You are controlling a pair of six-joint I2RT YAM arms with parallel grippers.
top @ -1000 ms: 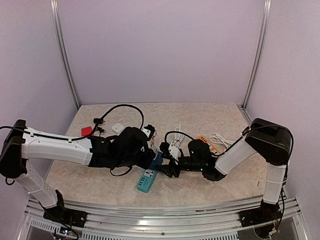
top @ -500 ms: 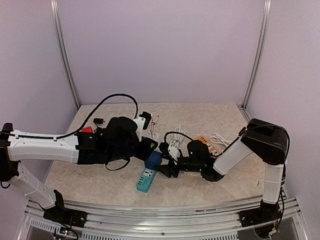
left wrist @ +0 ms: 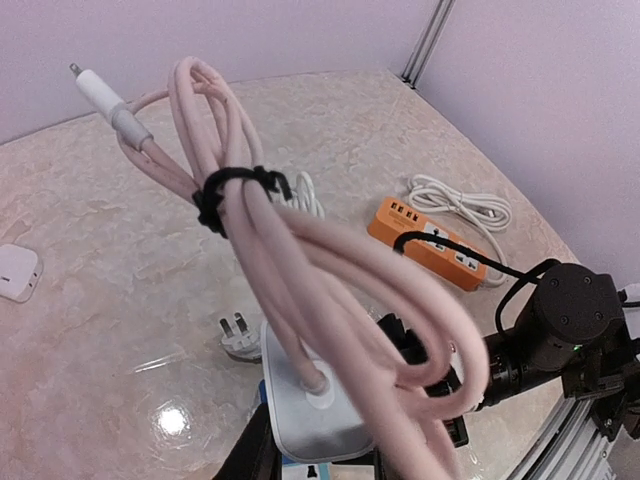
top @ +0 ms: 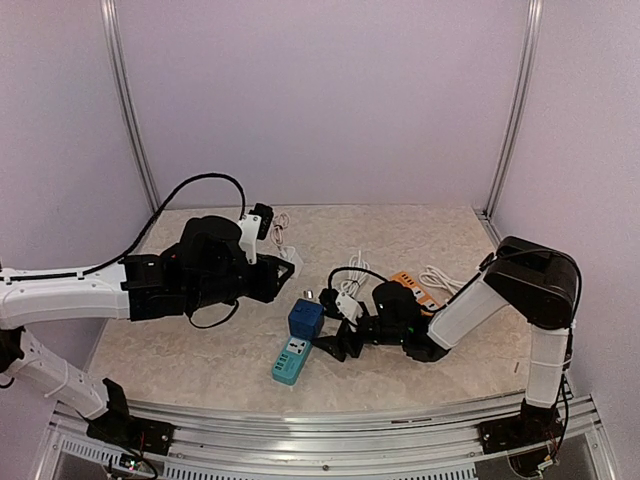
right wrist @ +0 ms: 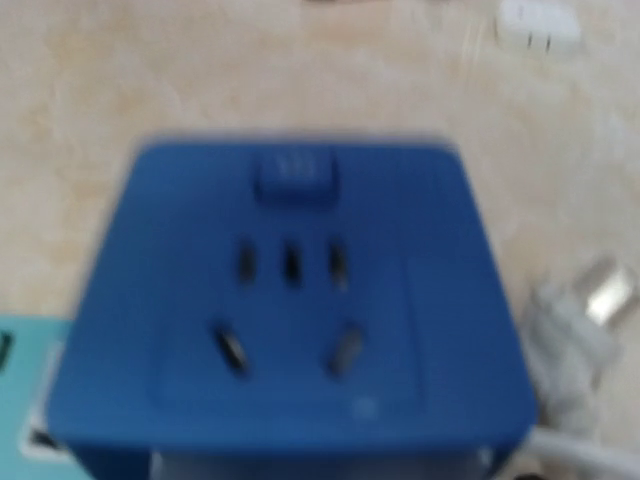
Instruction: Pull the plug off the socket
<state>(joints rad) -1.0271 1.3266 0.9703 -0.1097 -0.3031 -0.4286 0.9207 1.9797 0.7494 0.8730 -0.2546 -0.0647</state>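
Observation:
A blue socket cube (top: pixel 305 318) stands upright at the far end of a teal power strip (top: pixel 292 360); its face (right wrist: pixel 290 300) shows empty slots. My left gripper (top: pixel 284 268) is shut on a white plug (left wrist: pixel 310 400) and holds it in the air, up and left of the cube and apart from it. The plug's pink cable bundle (left wrist: pixel 250 200) is tied with a black strap. My right gripper (top: pixel 330 343) is low on the table against the cube's near right base, releasing it; its fingers do not show in the right wrist view.
An orange power strip (top: pixel 418 287) and a coiled white cable (top: pixel 440 278) lie behind the right arm. A loose white plug (left wrist: pixel 240 338) lies prongs-up behind the cube. A small white adapter (left wrist: pixel 15 272) lies at the left.
My left arm has drawn back up and to the left with the white plug, which has come off the blue socket. The socket and my right gripper have stayed put.

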